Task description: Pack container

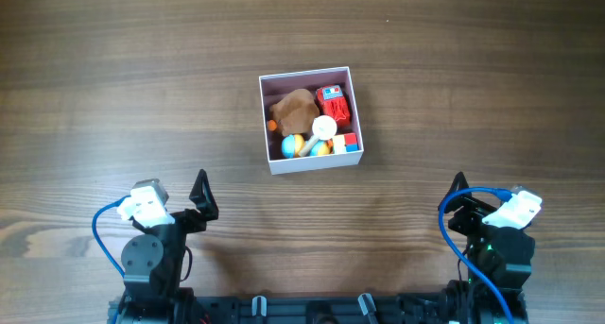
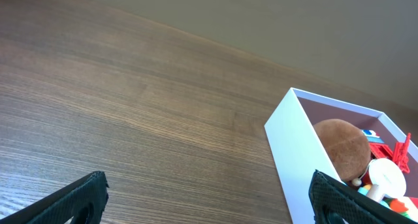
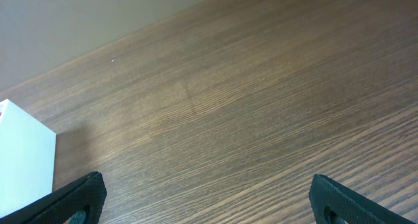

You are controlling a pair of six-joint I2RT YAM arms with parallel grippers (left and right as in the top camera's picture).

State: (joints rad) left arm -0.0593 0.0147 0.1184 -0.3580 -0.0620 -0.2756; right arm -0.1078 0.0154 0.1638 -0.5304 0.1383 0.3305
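Only left wrist view shows brown toy [image 2: 341, 144] in container [image 2: 287, 160]; right, wall.

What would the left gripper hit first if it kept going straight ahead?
Probably the bare table top ahead of the left gripper; the white container stands off to the right of its path. Depth is unclear.

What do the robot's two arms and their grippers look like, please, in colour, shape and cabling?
The left arm and right arm are black with rounded joint housings. The left gripper and right gripper have black, tapered fingers with a finely textured surface. Each wrist bears a white boxy module, from which a blue cable loops back to the arm.
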